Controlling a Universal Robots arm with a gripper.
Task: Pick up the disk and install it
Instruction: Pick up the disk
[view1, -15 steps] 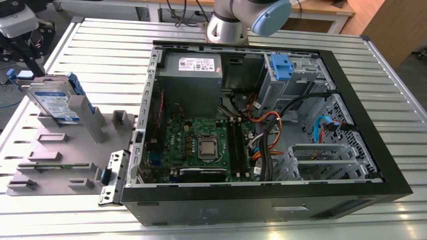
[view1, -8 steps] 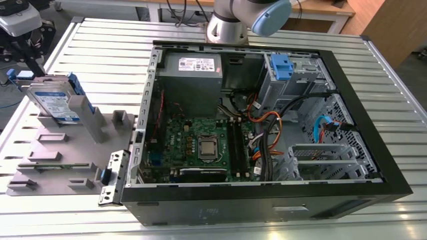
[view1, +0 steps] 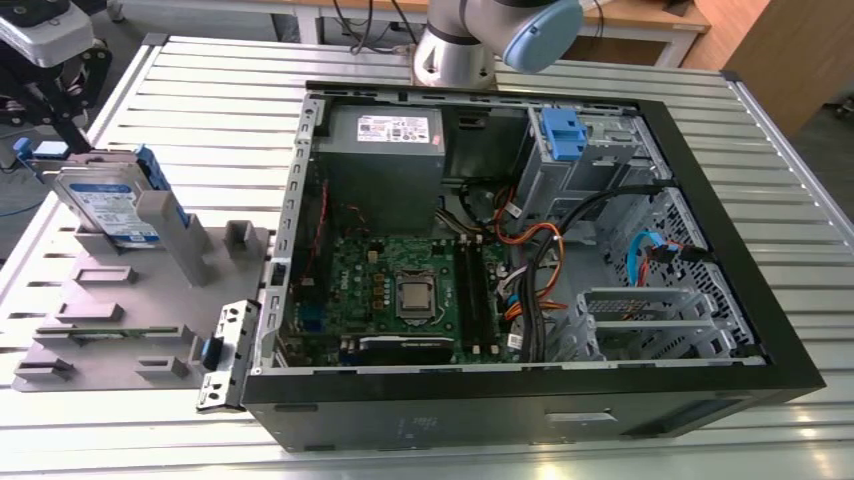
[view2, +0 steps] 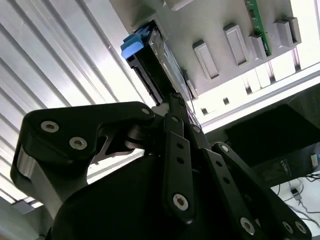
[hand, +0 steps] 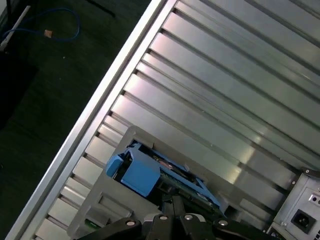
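The disk (view1: 107, 205) stands on edge in a slot of the grey holder (view1: 147, 330) at the exterior view's left, its silver face with the blue-and-white label showing and a blue carrier around it. My gripper (view1: 74, 145) comes down from above onto its top edge. In both wrist views the black fingers (view2: 175, 130) converge tightly near the disk (view2: 150, 60), beside the carrier's blue tab (hand: 137, 172). My gripper (view2: 172, 98) (hand: 172, 202) is shut but not holding the disk, which still sits in the holder.
An open computer case (view1: 787, 330) lies on the slatted metal table (view1: 214, 100), to the right of the holder. Inside it are a grey power-supply box (view1: 384, 140), a green motherboard (view1: 400, 290), cables, and a drive bay with a blue bracket (view1: 561, 135).
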